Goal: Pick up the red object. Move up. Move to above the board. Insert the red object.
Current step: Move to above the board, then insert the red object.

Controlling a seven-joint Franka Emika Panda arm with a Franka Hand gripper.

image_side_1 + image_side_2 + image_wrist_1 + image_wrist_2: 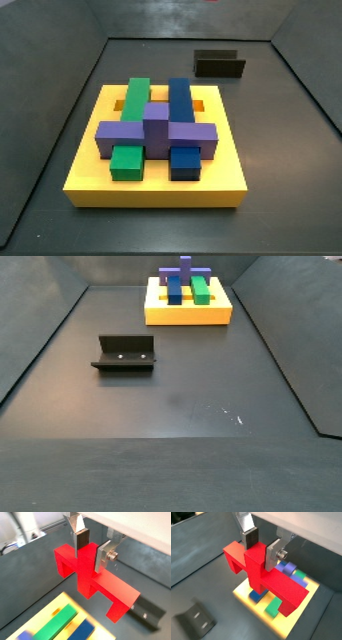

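Red object (264,577) hangs clenched in my jaws (261,548) by its post, high over the yellow board (294,619). Held off-centre, it could tilt and jam against the purple block (154,130).

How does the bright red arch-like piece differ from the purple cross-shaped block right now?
The bright red arch-like piece hangs in the air, clamped between the fingers of the pincer in both wrist views; the purple cross-shaped block sits on the yellow square board. The red piece touches no other block; the purple one lies across the green and blue bars. Both are blocky, solid-coloured pieces.
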